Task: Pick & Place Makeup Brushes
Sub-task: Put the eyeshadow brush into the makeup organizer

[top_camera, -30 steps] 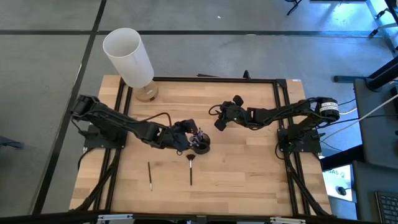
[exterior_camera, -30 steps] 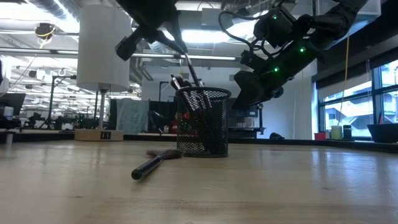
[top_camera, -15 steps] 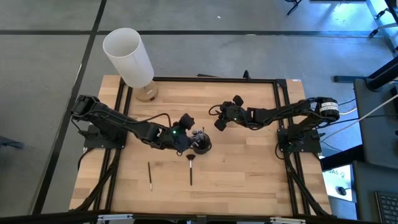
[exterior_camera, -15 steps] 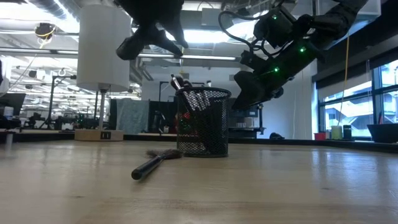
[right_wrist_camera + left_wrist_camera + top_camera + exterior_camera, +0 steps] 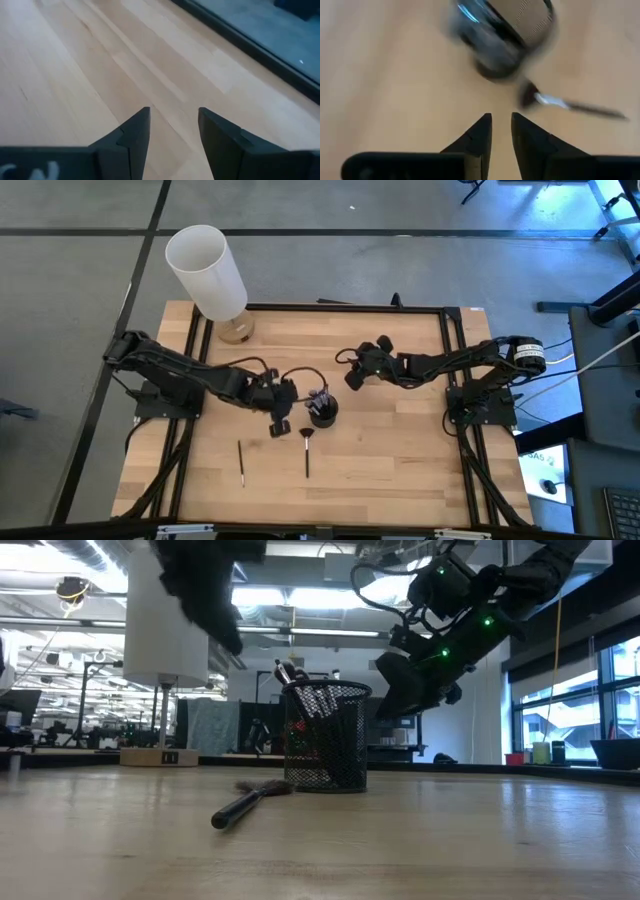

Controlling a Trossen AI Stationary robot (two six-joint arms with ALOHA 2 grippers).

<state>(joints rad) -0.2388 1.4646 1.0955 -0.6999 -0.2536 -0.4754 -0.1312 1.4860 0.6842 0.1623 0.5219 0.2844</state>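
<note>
No text, label, brand, number or sign can be read in any view. In the right wrist view, pale marks that look like letters show on the dark body of the right gripper (image 5: pixel 170 130), cut off by the picture's edge and not legible. In the low view, a small dark tag sits on the base of the lamp (image 5: pixel 160 755) at the tabletop's far edge, too small to make out

Wooden table (image 5: pixel 400 450) carries mesh cup (image 5: pixel 322 414), two brushes (image 5: pixel 306 452), lamp (image 5: pixel 210 275)
</note>
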